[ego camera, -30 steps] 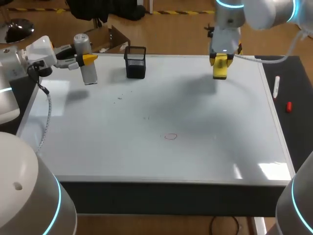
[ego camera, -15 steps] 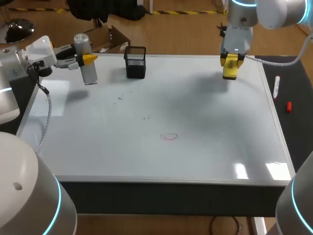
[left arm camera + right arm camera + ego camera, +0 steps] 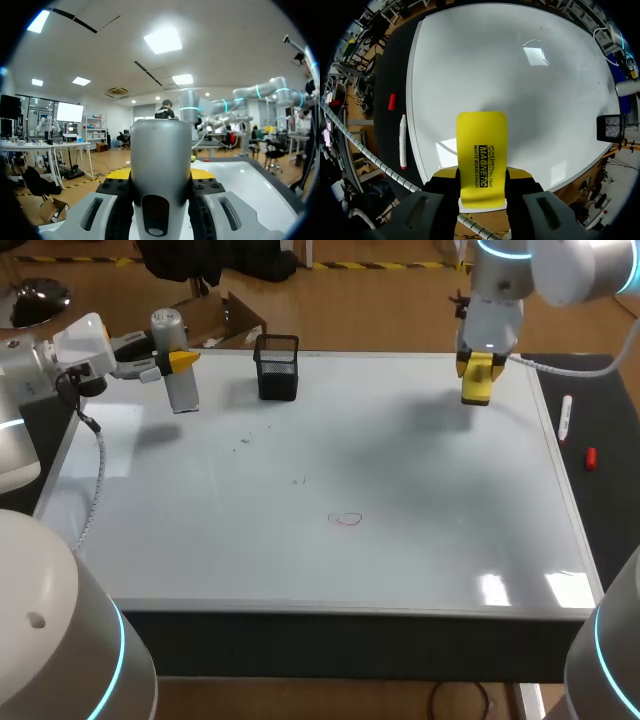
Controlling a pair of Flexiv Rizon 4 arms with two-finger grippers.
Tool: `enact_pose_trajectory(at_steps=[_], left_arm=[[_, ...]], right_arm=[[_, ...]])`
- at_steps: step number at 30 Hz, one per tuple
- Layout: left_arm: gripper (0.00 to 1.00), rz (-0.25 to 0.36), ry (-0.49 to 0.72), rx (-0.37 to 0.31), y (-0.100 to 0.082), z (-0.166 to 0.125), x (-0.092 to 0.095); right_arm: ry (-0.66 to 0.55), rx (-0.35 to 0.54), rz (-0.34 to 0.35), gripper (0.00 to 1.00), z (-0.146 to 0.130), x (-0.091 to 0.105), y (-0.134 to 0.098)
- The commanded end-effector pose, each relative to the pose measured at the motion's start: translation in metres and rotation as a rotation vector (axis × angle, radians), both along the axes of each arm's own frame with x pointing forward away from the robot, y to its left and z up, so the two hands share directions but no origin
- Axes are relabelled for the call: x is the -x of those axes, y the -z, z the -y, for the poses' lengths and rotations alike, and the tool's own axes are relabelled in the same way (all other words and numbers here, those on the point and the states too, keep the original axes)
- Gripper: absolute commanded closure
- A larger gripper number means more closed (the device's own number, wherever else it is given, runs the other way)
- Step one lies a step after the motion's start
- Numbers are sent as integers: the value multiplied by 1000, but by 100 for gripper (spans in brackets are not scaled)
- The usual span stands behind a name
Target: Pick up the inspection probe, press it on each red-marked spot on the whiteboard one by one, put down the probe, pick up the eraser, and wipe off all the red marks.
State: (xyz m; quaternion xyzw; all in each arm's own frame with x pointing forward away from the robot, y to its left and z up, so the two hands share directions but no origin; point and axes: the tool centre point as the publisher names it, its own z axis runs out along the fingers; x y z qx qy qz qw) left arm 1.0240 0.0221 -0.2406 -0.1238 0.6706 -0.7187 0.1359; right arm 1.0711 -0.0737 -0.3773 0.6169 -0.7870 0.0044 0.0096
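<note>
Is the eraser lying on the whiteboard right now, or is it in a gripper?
In a gripper. The yellow eraser is clamped between the right gripper's fingers, raised over the whiteboard, its shadow lying apart from it.

The dark worktop (image 3: 603, 405) is carrying a large whiteboard (image 3: 420, 470), which is covering nearly all of it and leaving only bare strips showing along the whiteboard's right, left and near edges. A black mesh cup (image 3: 277, 368) is standing upright on the whiteboard at its far edge, a small red mark (image 3: 347, 520) is showing near the whiteboard's middle, and a few faint dark specks (image 3: 245, 441) are dotting its left half. Just off the whiteboard's right edge, a white marker (image 3: 566, 418) and a small red cap (image 3: 591, 458) are lying apart on the bare strip there.
</note>
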Motion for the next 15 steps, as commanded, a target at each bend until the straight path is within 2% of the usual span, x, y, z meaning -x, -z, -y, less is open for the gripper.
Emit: enact_pose_trajectory(at_steps=[1,13,15], left_arm=[[100,1,-2,0,-1,0,0],[100,1,-2,0,-1,0,0],[100,12,18,4,-4,8,6]], right_arm=[[-2,2,2,100,1,1,-1],[-2,2,2,100,1,1,-1],[-2,2,2,100,1,1,-1]])
